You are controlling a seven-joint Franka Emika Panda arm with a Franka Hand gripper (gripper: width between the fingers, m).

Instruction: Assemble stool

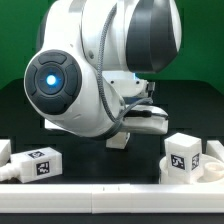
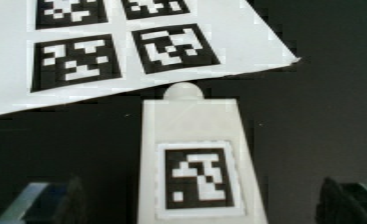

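In the wrist view a white stool leg (image 2: 201, 160) lies on the black table, with a black-and-white tag on its upper face and a rounded peg at its far end. My gripper (image 2: 198, 205) is open. Its dark fingers (image 2: 47, 200) stand one on each side of the leg, with a gap at each side. In the exterior view another tagged leg (image 1: 38, 163) lies at the left. A further tagged leg (image 1: 183, 155) stands at the right set into the round seat disc (image 1: 208, 172). The arm's body hides the gripper there.
The marker board (image 2: 109, 50) lies just beyond the leg's peg end. The large glossy white robot body (image 1: 100, 60) fills most of the exterior view. A white ledge (image 1: 110, 192) runs along the table's front edge. Another white part (image 1: 4, 152) shows at the far left.
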